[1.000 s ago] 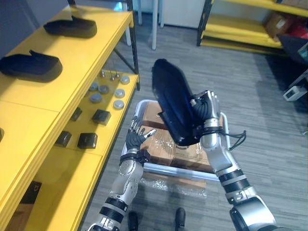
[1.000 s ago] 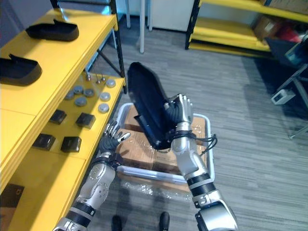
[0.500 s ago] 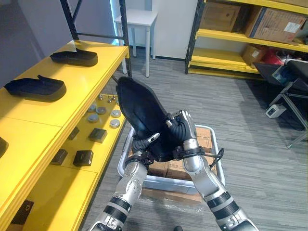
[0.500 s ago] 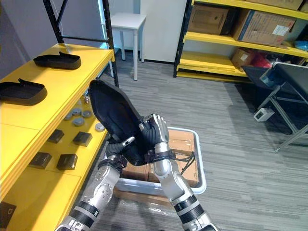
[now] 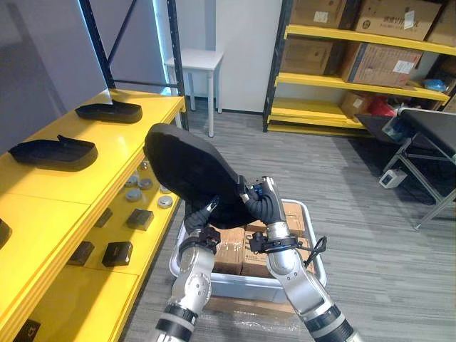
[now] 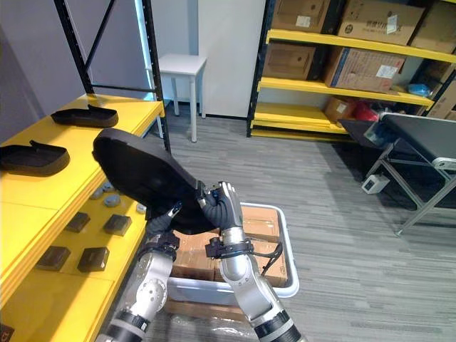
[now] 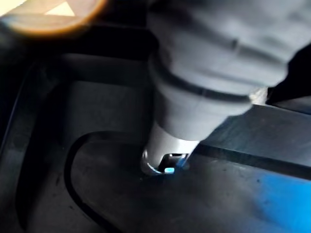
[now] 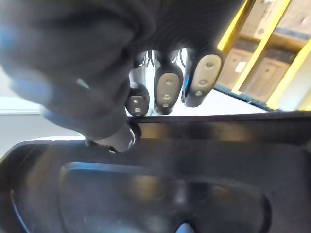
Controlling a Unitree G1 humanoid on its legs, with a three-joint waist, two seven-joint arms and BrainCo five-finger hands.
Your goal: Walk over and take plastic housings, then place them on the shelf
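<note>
- The black plastic housing (image 5: 189,171) is up in the air in front of the robot, tilted, with its high end leaning left toward the yellow shelf (image 5: 107,153).
- The right hand (image 5: 262,204) has it by the lower right edge. Its fingers (image 8: 167,87) are hooked over the rim and the thumb is pressed on the inside.
- The left hand (image 5: 194,219) sits under the housing's near end and touches it. I can't tell how it's gripping.
- Right below is a white bin (image 5: 242,285) holding cardboard boxes (image 5: 231,246).
- Three more housings (image 5: 53,151) (image 5: 110,112) lie on the shelf top, well apart.
- Small black boxes (image 5: 116,253) and round discs (image 5: 146,183) sit on the lower level.
- A white table (image 5: 194,60) stands far back.
</note>
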